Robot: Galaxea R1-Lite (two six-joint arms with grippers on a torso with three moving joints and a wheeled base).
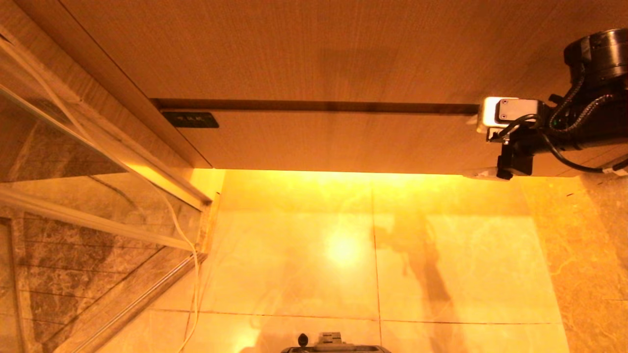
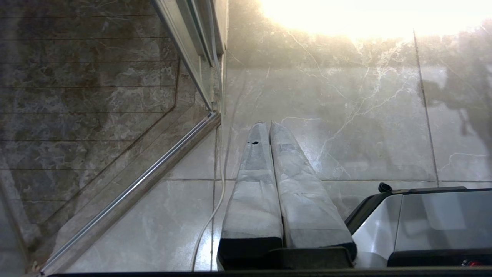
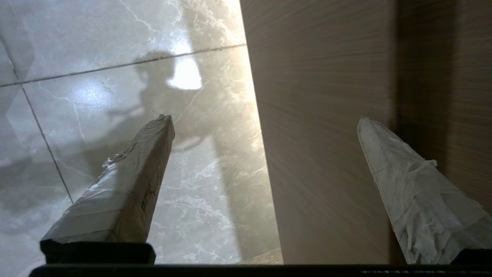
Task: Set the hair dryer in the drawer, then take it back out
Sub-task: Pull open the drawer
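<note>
— At the right end of the drawer point(image 1: 343, 139), what is seen of the work?

— The right claw point(image 1: 483, 147) is held against the drawer's plain wood front, near its lower edge. Its two wrapped fingers point(image 3: 127, 181) are spread wide, and nothing is pinched between them; in the right wrist view one finger is seen over the floor tiles point(image 1: 373, 255) and the other over the wood panel.

— And the hair dryer?

— It is not shown in any view. Whether it lies inside the drawer or elsewhere cannot be told. The drawer is seen shut, flush under the desk point(image 1: 314, 49), with only a dark gap line along its top.

— So how far along is the task judged to be?

— That cannot be settled from these pictures. The drawer would have to be opened before anything can be put in or taken out.

— What of the other arm?

— The left claw point(image 2: 269, 129) is parked low beside the robot's base, its taped fingers pressed together and pointed at the floor.

— Materials?

— Light wood with a fine straight grain is seen on drawer and desk, with a small dark label plate point(image 1: 190, 119) at the left. The floor is laid in glossy veined marble tiles, and a glass partition with a metal rail point(image 1: 98, 215) is seen at the left.
</note>
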